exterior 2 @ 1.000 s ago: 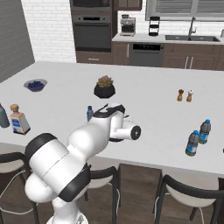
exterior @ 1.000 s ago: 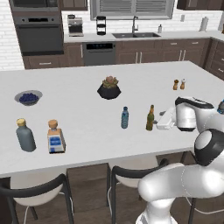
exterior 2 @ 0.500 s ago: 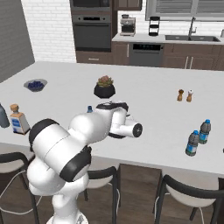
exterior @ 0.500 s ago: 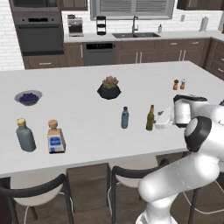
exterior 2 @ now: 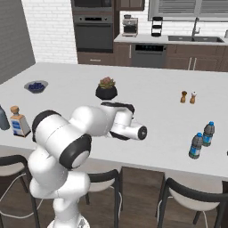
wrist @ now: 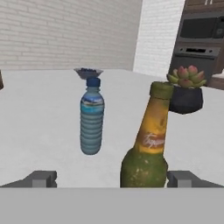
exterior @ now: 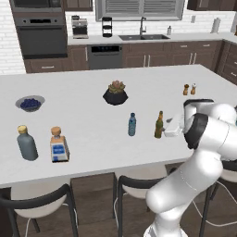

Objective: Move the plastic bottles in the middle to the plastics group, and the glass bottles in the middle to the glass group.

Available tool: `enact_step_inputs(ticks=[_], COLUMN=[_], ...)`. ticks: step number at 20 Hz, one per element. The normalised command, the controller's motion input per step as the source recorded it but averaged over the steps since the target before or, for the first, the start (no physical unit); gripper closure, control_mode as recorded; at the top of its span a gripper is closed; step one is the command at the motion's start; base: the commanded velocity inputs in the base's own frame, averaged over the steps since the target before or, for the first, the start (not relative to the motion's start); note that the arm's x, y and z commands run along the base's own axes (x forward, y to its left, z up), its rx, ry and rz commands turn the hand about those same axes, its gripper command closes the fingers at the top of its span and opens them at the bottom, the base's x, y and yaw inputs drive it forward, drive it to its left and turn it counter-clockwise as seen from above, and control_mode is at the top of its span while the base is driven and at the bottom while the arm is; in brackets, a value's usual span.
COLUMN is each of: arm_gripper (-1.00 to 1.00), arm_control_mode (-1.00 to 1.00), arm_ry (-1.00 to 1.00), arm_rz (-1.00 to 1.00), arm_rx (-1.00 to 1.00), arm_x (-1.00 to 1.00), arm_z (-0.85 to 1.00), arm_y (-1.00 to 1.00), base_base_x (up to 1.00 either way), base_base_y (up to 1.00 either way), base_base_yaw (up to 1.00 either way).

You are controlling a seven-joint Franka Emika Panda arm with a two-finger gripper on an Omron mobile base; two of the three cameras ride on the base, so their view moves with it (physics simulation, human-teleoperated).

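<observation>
Here the olive-green bottle [wrist: 146,153] stands upright just ahead of the wide-open, empty jaws; nearer the right one.

Olive-green bottle [wrist: 146,153], blue-tinted bottle [wrist: 91,118]

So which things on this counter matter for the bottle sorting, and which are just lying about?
Job: olive-green glass bottle; blue water bottle; plastics group; glass group, grey bottle and squarish bottle.

Lying about: potted succulent; bowl of blueberries; two shakers.
</observation>
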Motion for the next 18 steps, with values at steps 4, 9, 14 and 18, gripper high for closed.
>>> enact_step_inputs(ticks=[4, 9, 14, 18], arm_gripper=[-1.00, -1.00, -1.00, -1.00], arm_control_mode=[-1.00, -1.00, -1.00, -1.00], arm_ry=[0.00, 0.00, 0.00, 0.00], arm_rz=[0.02, 0.03, 0.02, 0.02], arm_rx=[0.00, 0.00, 0.00, 0.00], arm_x=[0.18, 0.18, 0.22, 0.23], arm_z=[-0.13, -0.11, -0.04, -0.06], arm_y=[0.00, -0.01, -0.06, -0.02], base_base_x=[0.00, 0.00, 0.00, 0.00], base_base_y=[0.00, 0.00, 0.00, 0.00], base_base_yaw=[0.00, 0.00, 0.00, 0.00])
